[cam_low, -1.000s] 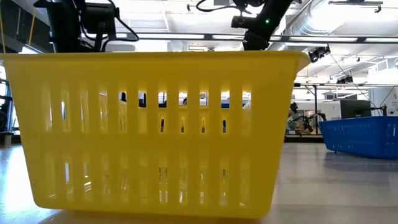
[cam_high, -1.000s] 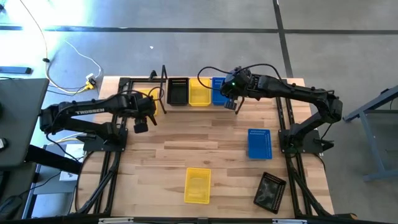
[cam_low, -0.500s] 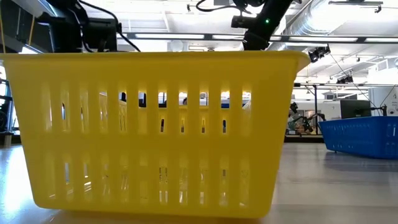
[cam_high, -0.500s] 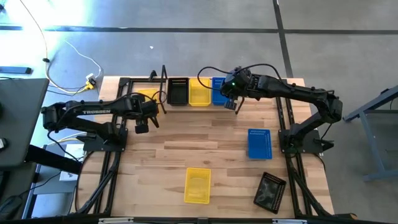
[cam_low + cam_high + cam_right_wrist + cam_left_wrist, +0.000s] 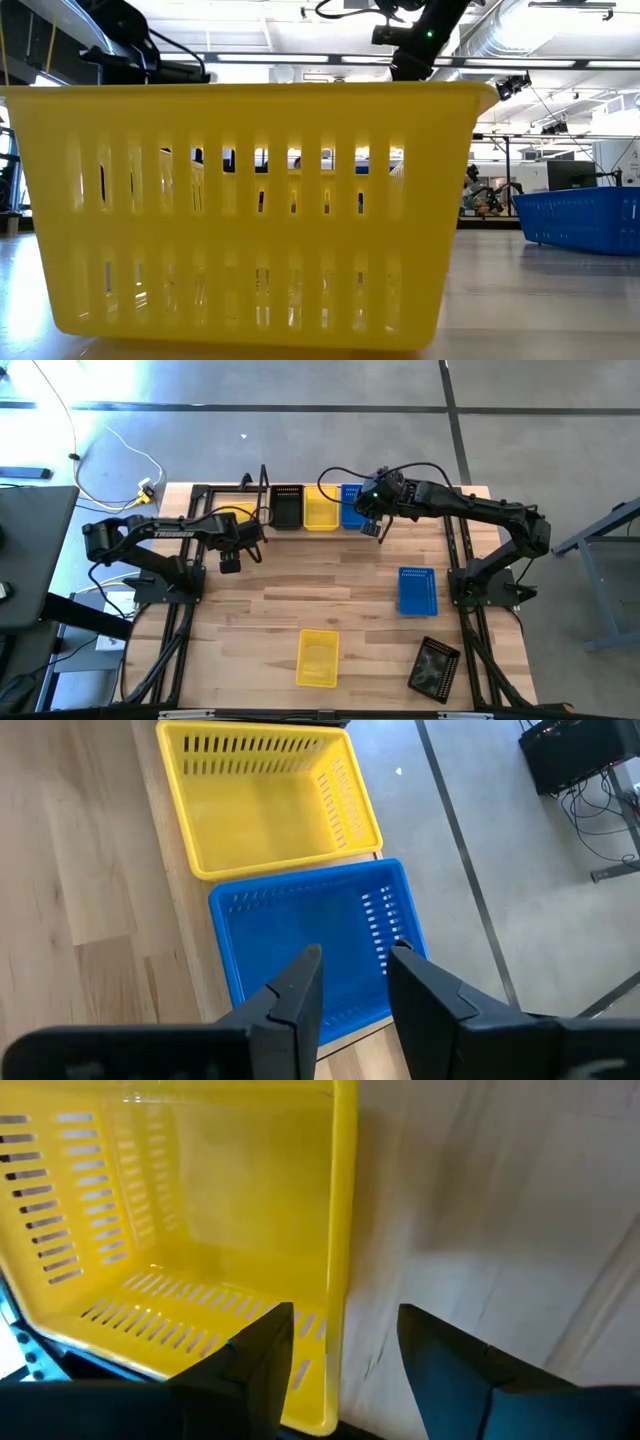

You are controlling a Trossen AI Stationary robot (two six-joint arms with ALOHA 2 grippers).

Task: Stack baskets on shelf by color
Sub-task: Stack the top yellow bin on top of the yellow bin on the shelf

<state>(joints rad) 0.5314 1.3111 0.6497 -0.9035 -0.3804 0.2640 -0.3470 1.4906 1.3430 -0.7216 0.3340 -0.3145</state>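
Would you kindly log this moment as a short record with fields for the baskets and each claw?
Shelf row: black basket, yellow basket, blue basket, side by side at the far edge.
Loose on table: blue basket, front yellow basket, tilted black basket.
Left claw: open, beside the rim of a yellow basket on a blue one.
Right claw: holding nothing, above the shelf's blue basket.

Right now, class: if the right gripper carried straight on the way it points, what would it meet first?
Most likely the blue basket on the shelf: the right gripper, fingers apart, points down at its inside. How far above it hangs is unclear.
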